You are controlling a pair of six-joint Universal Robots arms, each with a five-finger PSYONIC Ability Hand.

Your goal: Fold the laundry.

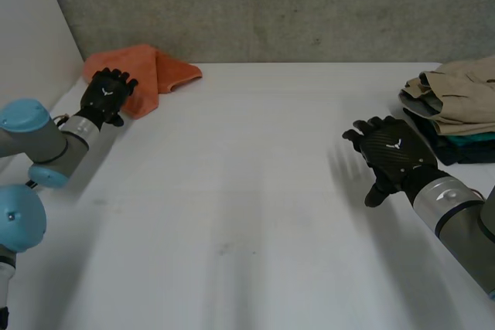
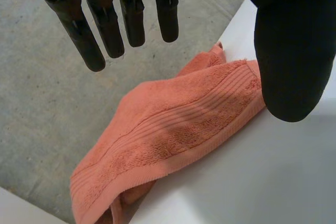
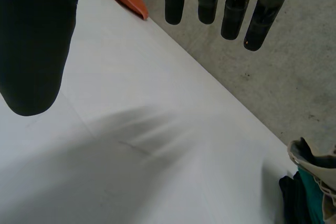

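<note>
The white desk (image 1: 247, 191) lies bare through the middle of the frame, folding room I judge, with the stack of clothes (image 1: 456, 106) parked at the right edge. The orange towel (image 1: 155, 71) lies roughly doubled at upper left; my left robot hand (image 1: 108, 94) hovers at it, fingers straight, gripping nothing, posed to take it, while the right robot hand (image 1: 390, 152) hangs open beside the stack.

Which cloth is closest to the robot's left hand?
The orange towel, right beside the left hand in the far corner. The beige, teal and dark clothes are stacked across the table, near the right hand.
</note>
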